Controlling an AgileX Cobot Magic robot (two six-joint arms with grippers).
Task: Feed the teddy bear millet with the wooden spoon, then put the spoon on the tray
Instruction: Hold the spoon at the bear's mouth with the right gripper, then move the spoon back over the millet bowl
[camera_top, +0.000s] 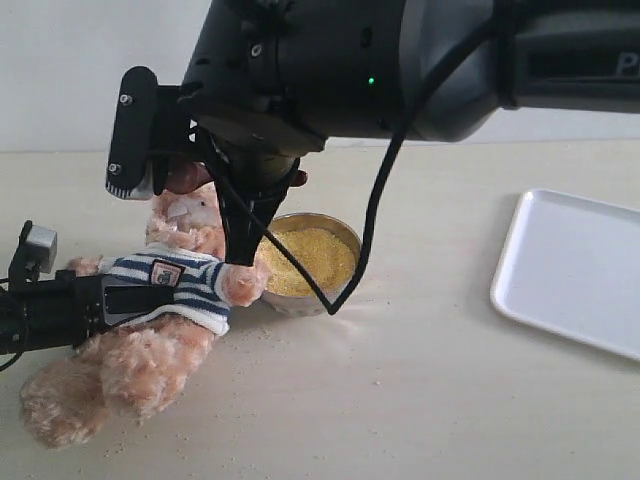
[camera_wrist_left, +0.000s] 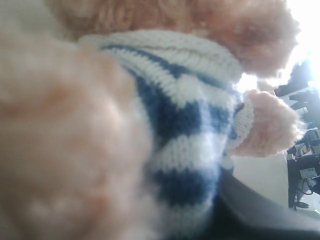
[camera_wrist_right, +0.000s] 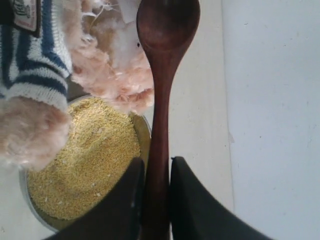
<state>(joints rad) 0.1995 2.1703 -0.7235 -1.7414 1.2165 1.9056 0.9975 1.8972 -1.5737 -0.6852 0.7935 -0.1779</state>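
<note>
Wooden spoon (camera_wrist_right: 160, 115) points bowl-first toward teddy bear (camera_wrist_right: 125, 85).

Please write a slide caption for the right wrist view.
Jaws hold the wooden spoon up to the teddy bear, beside the metal bowl of millet.

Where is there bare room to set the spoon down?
The white tray's visible part is bare. Bare table lies between the metal bowl and the tray, and in front of both. It is crowded at the view's left, where the teddy bear, the bowl, the left gripper and the right gripper bunch together.
</note>
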